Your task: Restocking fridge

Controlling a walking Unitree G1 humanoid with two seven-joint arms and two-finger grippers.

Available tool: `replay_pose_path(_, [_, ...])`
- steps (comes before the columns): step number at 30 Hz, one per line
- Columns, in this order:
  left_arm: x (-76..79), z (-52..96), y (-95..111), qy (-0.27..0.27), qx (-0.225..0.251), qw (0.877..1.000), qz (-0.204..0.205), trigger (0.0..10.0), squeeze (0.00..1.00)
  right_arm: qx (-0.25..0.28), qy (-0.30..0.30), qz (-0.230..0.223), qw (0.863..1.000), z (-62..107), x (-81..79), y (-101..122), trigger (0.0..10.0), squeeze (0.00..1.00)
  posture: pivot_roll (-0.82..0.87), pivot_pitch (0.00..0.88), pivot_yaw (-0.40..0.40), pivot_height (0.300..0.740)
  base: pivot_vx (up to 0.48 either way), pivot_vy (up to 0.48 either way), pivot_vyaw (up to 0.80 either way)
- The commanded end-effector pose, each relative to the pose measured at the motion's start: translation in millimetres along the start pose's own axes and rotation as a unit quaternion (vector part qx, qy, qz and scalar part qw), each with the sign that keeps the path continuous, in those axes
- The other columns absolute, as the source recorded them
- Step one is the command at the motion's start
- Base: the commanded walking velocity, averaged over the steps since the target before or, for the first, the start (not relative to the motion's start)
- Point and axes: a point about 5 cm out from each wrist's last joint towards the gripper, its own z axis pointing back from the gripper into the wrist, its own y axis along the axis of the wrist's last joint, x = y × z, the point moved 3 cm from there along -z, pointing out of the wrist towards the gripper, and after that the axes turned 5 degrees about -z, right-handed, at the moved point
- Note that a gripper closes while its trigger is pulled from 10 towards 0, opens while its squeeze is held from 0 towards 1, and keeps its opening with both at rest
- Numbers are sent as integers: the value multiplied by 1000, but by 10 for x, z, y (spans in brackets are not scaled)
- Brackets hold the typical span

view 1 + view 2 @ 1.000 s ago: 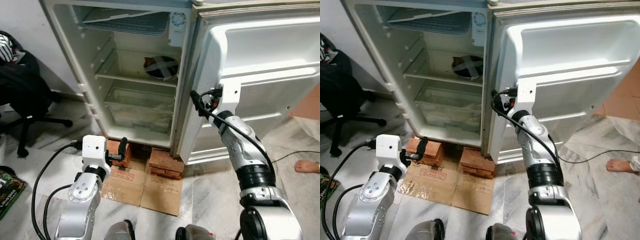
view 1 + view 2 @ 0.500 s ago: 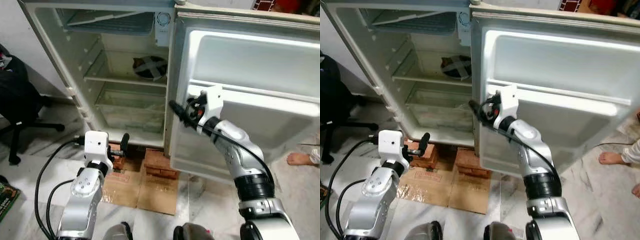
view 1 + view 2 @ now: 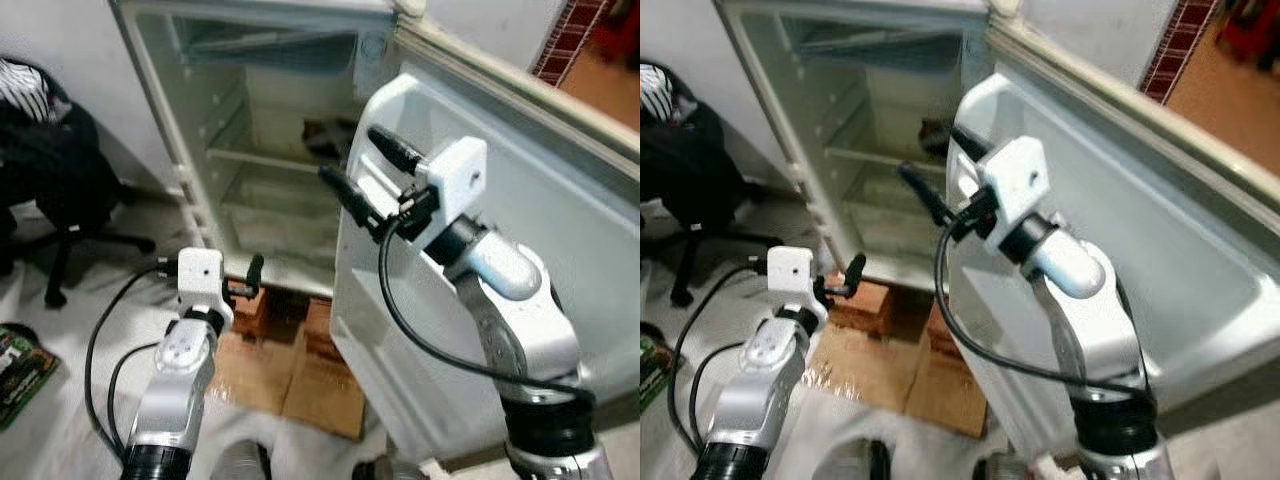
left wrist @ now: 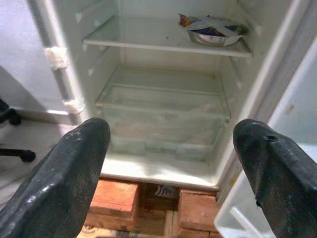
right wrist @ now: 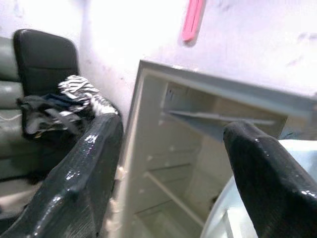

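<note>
The fridge [image 3: 290, 150] stands open in front of the robot, its white door [image 3: 520, 260] swung out to the robot's right. Inside are a freezer box at the top, a glass shelf [image 4: 163, 42] below it and a clear drawer [image 4: 163, 121] at the bottom. A covered bowl [image 4: 210, 30] with crossed strips of tape over its top sits on the shelf, toward the door side. The fridge rests on red bricks [image 4: 116, 203], with flattened cardboard [image 3: 300, 375] on the floor before them.

The right gripper [image 3: 365, 170] is raised in front of the door's inner face, near the door's hinge-side edge, its two black fingers spread apart and holding nothing. They point toward the fridge opening; whether either finger touches the door cannot be told.

The left gripper [image 3: 250, 278] is held low, in front of the bottom of the fridge and above the bricks. Its fingers [image 4: 64, 173] are wide apart and empty, aimed at the drawer and the shelf above it.

To the robot's left a black office chair [image 3: 60, 190] with dark clothes heaped on it stands against the white wall, well apart from the fridge
</note>
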Motion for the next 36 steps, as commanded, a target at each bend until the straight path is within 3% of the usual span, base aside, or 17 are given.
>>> replay_pose_path(1, [-62,24,-69,8,-9,1000,-1,10000,0,19,-56,33,998,16,166,117,10000,0,-38,51,38,740,0,0,0])
replay_pose_path(4, [-68,22,-74,9,-7,1000,0,10000,0,12,-91,42,995,30,263,88,10000,0,-38,51,34,740,0,0,0])
replay_pose_path(9, [-62,25,-79,9,-6,1000,10,10000,0,-28,-154,97,983,105,480,-36,10000,0,-41,59,30,740,0,0,0])
replay_pose_path(18, [-69,49,-108,10,-10,1000,10,10000,0,-63,-186,85,977,194,551,-231,10000,0,-33,71,28,740,0,59,0])
replay_pose_path(24, [-76,74,-114,11,-10,1000,9,10000,0,-84,-229,121,962,214,691,-317,10000,0,-24,78,27,740,0,289,0])
replay_pose_path(27, [-74,79,-109,10,-8,1000,3,10000,0,-120,-258,139,949,193,887,-415,10000,0,-22,79,28,740,0,0,0])
replay_pose_path(30, [-67,78,-107,10,-8,1000,3,10000,0,-169,-291,128,933,152,1096,-581,10000,0,-17,81,27,740,0,0,0])
replay_pose_path(33, [-62,79,-106,9,-9,1000,1,10000,0,-204,-321,80,922,-9,1286,-734,10000,0,-11,81,24,740,0,0,0])
replay_pose_path(36, [-65,89,-100,11,-7,1000,-1,10000,0,-221,-322,63,918,-145,1333,-792,10000,0,2,82,15,740,0,0,0])
